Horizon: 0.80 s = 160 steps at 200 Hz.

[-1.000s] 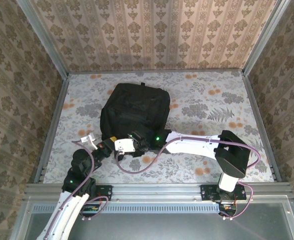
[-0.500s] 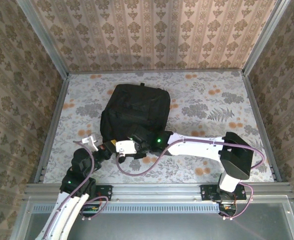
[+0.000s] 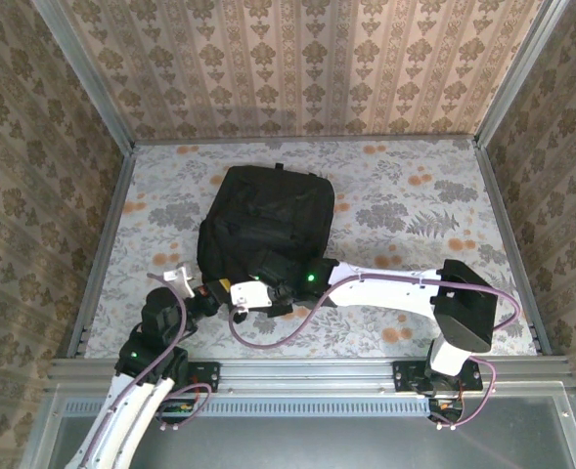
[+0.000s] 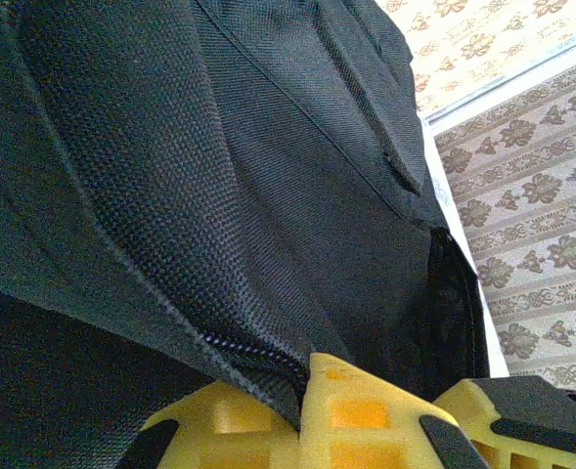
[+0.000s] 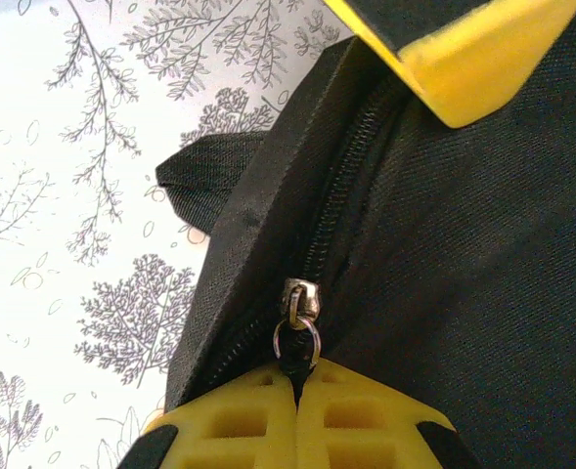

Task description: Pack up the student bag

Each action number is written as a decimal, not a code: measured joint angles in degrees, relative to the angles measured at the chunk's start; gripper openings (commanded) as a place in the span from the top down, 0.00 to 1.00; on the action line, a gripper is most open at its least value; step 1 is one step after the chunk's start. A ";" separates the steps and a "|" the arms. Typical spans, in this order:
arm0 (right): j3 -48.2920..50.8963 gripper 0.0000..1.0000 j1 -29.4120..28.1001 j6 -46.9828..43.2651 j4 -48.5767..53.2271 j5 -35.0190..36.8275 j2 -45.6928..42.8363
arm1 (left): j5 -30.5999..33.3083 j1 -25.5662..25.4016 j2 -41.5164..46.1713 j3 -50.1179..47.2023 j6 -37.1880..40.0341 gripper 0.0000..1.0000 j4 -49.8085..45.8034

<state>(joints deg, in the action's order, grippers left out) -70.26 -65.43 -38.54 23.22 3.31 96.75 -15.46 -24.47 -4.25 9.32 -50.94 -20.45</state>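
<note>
The left gripper (image 4: 302, 401) is pinching a fold of the student bag (image 3: 268, 220), its fingers fully closed. The bag is lying mid-table, slightly left. The right gripper (image 5: 296, 391) is clamping tight on the zipper pull (image 5: 298, 330) at the bag's near edge. The right wrist view is showing a strap loop (image 5: 204, 181) on the flowered table (image 5: 63, 244). The left wrist view is showing woven fabric and a zip seam.

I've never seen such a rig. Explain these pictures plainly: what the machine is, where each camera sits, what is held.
The machine is a left arm and a right arm, bolted at the near edge of a floral table. The overhead picture looks down on them and on a black student bag lying there. The other two come from wrist cameras. The left end effector is shut on the bag's fabric by a zip; the right end effector is shut on the zipper pull.
</note>
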 measured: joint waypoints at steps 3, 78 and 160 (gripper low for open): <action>-0.17 0.97 -0.11 0.00 0.39 0.11 0.02 | -0.09 0.00 -0.20 0.00 0.00 1.00 0.17; -4.70 1.00 -2.03 0.02 9.40 5.01 4.15 | 2.29 -0.33 -2.51 1.60 2.71 1.00 -3.63; 1.97 1.00 4.20 0.15 14.36 11.41 0.48 | 8.04 -0.63 -7.91 5.46 6.88 1.00 -9.31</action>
<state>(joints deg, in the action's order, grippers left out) -68.29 -61.23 -38.39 37.58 14.72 97.23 -7.42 -25.10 -12.16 14.79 -44.05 -29.76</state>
